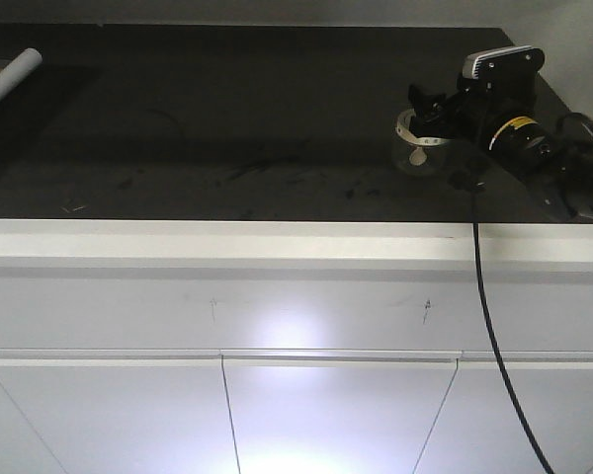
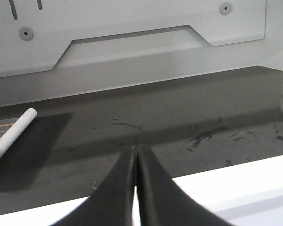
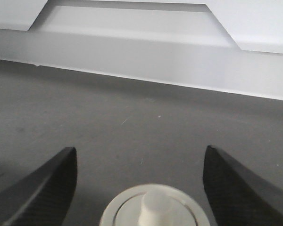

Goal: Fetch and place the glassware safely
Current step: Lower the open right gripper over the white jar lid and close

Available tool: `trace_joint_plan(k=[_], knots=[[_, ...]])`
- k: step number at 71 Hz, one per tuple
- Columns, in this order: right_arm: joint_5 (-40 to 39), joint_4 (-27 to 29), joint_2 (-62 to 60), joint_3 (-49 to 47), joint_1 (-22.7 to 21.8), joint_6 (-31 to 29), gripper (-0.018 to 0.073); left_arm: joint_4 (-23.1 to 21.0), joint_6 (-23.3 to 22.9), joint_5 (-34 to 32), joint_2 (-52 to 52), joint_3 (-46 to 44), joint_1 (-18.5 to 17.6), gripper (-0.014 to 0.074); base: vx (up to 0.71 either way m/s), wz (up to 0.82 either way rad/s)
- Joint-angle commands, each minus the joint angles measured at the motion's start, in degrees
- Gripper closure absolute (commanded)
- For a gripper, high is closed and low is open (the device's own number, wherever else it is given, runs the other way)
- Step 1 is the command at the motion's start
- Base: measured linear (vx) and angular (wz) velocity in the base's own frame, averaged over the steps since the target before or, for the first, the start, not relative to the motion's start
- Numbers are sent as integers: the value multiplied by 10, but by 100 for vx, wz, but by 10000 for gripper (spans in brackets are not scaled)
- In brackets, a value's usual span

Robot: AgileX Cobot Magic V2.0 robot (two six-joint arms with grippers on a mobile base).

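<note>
The small clear glass jar with cream-white knobbed lid is flanked by wide-spread right fingers; left fingers are pressed together, empty.

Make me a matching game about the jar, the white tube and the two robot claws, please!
Things:
1. glass jar
2. paper tube
3. left gripper
4. right gripper

Descriptions:
A. open wide, one finger on each side of the jar
B. lying at the far left of the dark countertop
C. shut, holding nothing
D. clear, with a cream knobbed lid

Right pairs: 1-D, 2-B, 3-C, 4-A.
</note>
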Motion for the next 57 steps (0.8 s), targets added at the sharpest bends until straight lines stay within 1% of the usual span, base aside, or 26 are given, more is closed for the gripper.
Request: trace_joint_plan(k=[1,22,42,50,57], knots=[[-25,22,-7,-49,-2,2,40,-3,-6,-38,0,-15,-4,603,0,0],[-19,28,58,-117,-2,2,40,-3,-6,-38,0,-15,-4,603,0,0],[-17,37,85,-123,-2,2,45,-3,-6,-38,0,-15,-4,603,0,0],[-9,37,86,-123,-2,2,86,-3,-6,-38,0,-15,-4,603,0,0],[-5,37,86,-123,-2,2,167,-3,-6,-38,0,-15,-4,603,0,0]])
